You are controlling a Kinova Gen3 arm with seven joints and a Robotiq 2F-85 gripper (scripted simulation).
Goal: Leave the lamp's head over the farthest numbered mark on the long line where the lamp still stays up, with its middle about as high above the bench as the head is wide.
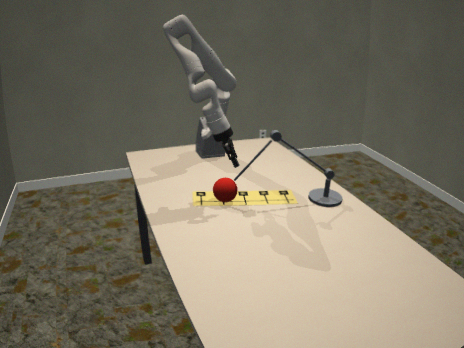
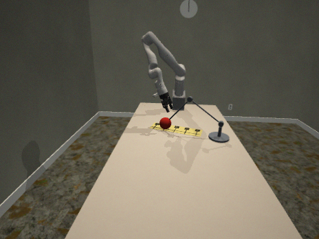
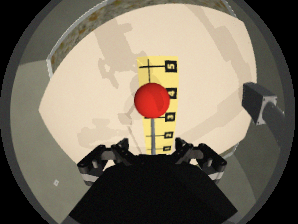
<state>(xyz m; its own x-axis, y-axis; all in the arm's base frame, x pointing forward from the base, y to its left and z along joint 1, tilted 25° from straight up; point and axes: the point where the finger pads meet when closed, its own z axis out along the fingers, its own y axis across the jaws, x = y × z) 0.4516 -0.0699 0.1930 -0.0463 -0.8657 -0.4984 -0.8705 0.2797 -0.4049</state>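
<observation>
The lamp's head, a red ball (image 1: 225,190) (image 2: 165,123) (image 3: 152,100), is over the yellow strip (image 1: 254,197) (image 2: 181,132) (image 3: 159,75). It covers the line near mark 4; its exact height above the bench is hard to tell. A thin rod rises from it to the elbow joint (image 1: 276,135) (image 2: 190,99). Another rod slopes down to the lower joint (image 1: 329,174) (image 2: 221,123) on the round grey base (image 1: 317,198) (image 2: 213,137). My gripper (image 1: 236,164) (image 2: 169,109) (image 3: 151,143) is open and empty, above the head on the robot's side, apart from the lamp.
The strip's mark 5 (image 3: 171,66) lies beyond the head, and mark 1 (image 3: 167,148) is toward the lamp base. The robot's pedestal (image 1: 210,146) (image 2: 179,103) stands at the far end of the bench (image 1: 280,305) (image 2: 172,206). Arm and lamp shadows fall across the bench.
</observation>
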